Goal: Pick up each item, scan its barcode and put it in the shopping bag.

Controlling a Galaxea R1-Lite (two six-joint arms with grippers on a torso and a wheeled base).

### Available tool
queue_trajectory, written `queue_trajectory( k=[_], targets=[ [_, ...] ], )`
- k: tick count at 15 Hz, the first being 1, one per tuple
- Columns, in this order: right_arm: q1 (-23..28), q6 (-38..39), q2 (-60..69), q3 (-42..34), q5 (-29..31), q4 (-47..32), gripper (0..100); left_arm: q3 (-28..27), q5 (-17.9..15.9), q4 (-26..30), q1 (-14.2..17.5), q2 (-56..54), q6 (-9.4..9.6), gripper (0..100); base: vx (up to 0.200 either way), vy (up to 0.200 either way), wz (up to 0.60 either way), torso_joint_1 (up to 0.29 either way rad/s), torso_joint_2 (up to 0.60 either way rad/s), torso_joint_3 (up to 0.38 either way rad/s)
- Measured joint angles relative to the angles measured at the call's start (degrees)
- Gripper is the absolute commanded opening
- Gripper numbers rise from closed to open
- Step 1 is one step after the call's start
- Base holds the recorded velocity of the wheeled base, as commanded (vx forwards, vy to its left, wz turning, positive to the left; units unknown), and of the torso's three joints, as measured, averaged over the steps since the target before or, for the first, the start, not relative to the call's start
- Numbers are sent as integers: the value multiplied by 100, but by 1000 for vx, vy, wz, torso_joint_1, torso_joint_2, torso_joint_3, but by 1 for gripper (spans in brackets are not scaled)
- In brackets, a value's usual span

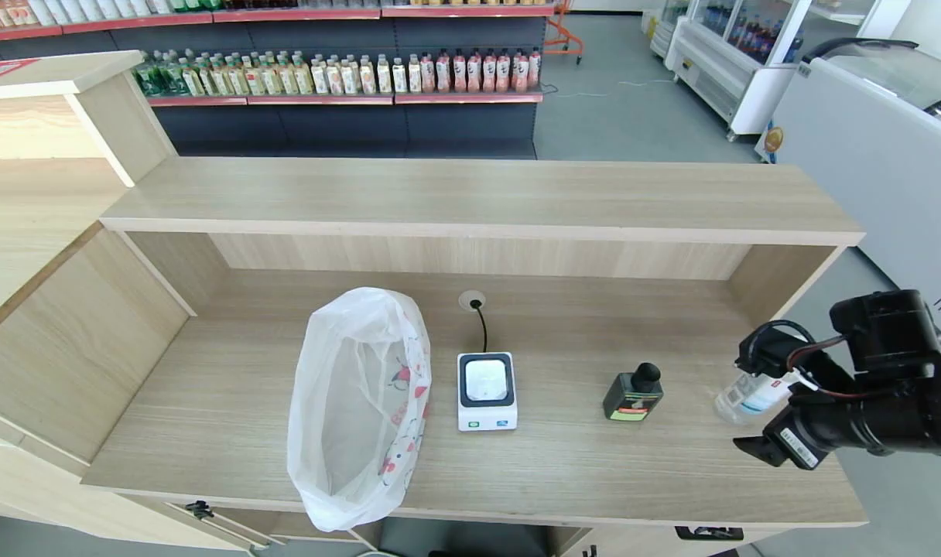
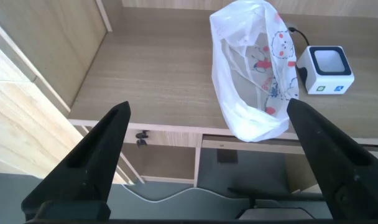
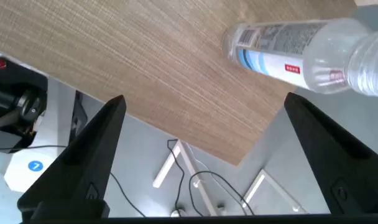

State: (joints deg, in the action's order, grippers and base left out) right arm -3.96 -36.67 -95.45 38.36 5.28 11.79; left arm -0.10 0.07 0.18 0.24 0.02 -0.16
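At the right end of the counter [image 1: 563,464], my right gripper [image 3: 204,102] spread wide, clear bottle [image 3: 301,53] standing just beside it, dark bottle [image 1: 633,393], scanner [image 1: 486,391], shopping bag [image 1: 362,402] farther left, my left gripper [image 2: 209,107] likewise spread.

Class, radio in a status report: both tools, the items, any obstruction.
Left tool open, empty. Right tool open by standing clear bottle. Dark bottle stands between it and scanner.

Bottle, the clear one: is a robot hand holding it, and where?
Nothing is held. The right gripper is open, apart from the bottle standing on the counter; the left gripper is open and empty.
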Motion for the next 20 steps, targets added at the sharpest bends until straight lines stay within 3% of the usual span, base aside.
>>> queue_trajectory(
  k=[5,9,20],
  targets=[
    [-323,-83,-1106,273,-538,1145,100,0,0,0,-2,0,0,100,0,0,0,0,0,0],
    [-571,22,-1792,629,-809,1609,100,0,0,-2,0,0,0,100,0,0,0,0,0,0],
    [-901,117,-2889,1515,-1310,1911,100,0,0,0,0,0,0,100,0,0,0,0,0,0]
  ],
)
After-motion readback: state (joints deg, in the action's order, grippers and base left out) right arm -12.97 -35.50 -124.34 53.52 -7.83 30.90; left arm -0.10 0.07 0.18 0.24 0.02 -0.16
